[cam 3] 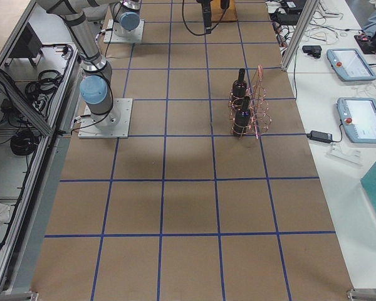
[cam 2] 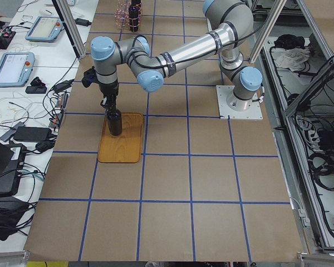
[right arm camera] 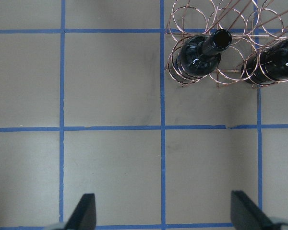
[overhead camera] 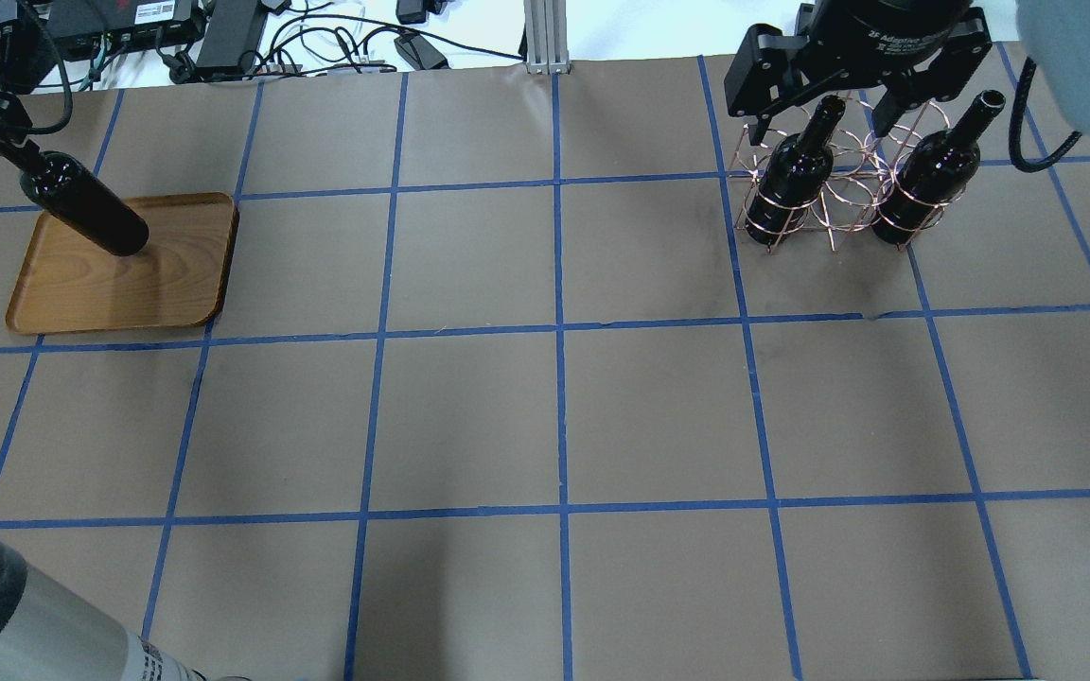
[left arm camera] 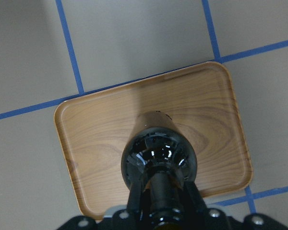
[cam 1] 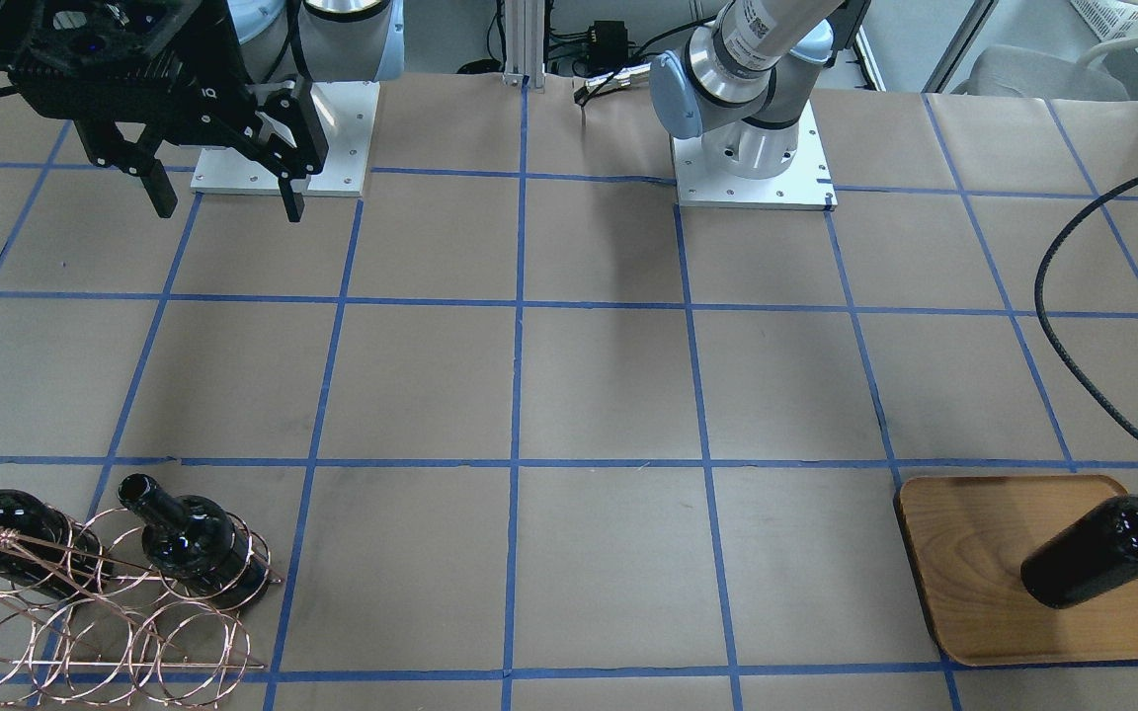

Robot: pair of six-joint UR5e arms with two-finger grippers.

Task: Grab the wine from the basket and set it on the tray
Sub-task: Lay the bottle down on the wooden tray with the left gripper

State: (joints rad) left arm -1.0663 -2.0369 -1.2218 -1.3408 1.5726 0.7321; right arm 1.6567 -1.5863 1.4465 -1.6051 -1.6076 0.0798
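My left gripper [overhead camera: 20, 156] is shut on the neck of a near-black wine bottle [overhead camera: 86, 206] and holds it upright over the wooden tray [overhead camera: 157, 293]. I cannot tell whether its base touches the tray. The left wrist view shows the bottle [left arm camera: 158, 158] from above, over the tray's [left arm camera: 96, 139] middle. The copper wire basket [overhead camera: 838, 203] stands at the far right with two more bottles, one [overhead camera: 796, 180] on its left and one [overhead camera: 933, 175] on its right. My right gripper [cam 1: 223, 202] is open and empty, high above the table near the basket [right arm camera: 216, 76].
The arms' white base plates [cam 1: 757, 183] [cam 1: 283, 168] sit at the robot's edge of the table. A black cable [cam 1: 1053, 296] hangs from the left arm above the tray [cam 1: 984, 592]. Blue tape lines grid the brown table.
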